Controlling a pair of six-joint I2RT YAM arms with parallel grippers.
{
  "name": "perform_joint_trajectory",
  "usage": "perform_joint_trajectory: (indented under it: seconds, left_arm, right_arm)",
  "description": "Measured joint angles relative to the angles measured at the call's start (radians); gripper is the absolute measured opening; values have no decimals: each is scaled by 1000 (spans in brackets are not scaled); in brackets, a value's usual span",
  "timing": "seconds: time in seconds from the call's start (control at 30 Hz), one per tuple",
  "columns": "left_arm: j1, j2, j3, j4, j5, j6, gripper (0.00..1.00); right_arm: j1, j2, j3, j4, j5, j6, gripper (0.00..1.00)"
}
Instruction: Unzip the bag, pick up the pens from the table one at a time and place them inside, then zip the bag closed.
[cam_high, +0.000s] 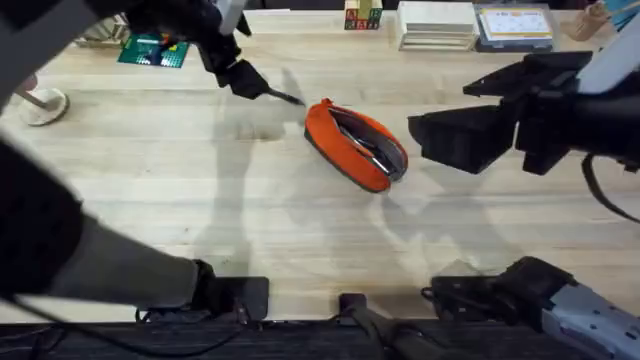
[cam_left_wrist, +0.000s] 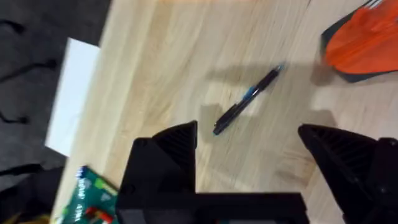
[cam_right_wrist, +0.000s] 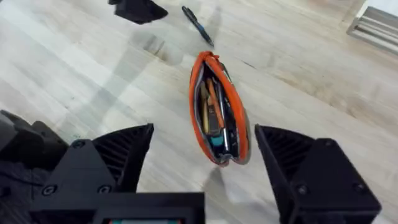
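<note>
The orange bag (cam_high: 348, 140) lies unzipped on the table (cam_high: 180, 190) near its middle. In the right wrist view the bag (cam_right_wrist: 194, 93) gapes and shows pens (cam_right_wrist: 214, 115) on its greyish lining. One dark pen (cam_high: 286, 97) lies on the wood just left of the bag, also seen as the pen (cam_left_wrist: 247, 99) and the pen (cam_right_wrist: 198, 25). My left gripper (cam_high: 240, 78) hovers open over it; in its wrist view my left gripper (cam_left_wrist: 249, 146) holds nothing. My right gripper (cam_high: 420, 135) is open right of the bag, and in its own view my right gripper (cam_right_wrist: 202, 162) is apart from it.
A green board (cam_high: 152, 50) and a white round object (cam_high: 45, 105) sit at the back left. Coloured blocks (cam_high: 362, 15) and stacked books (cam_high: 437, 25) line the far edge. A white sheet (cam_left_wrist: 71, 93) lies at the table's side.
</note>
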Motion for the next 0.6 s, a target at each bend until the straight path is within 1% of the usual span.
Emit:
perform_joint_trajectory:
  seconds: [0.13, 0.27, 0.43, 0.6]
  left_arm:
    - [-1, 119, 43, -1, -17, -1, 991]
    - [-1, 204, 73, 1, -25, -2, 990]
    - [-1, 258, 77, 8, -21, -2, 991]
    - [-1, 291, 79, 29, 20, -5, 991]
  right_arm:
    - [0, 0, 0, 0, 0, 0, 998]
    - [0, 0, 0, 0, 0, 0, 998]
    - [0, 0, 0, 0, 0, 0, 997]
    - [0, 2, 0, 0, 0, 0, 997]
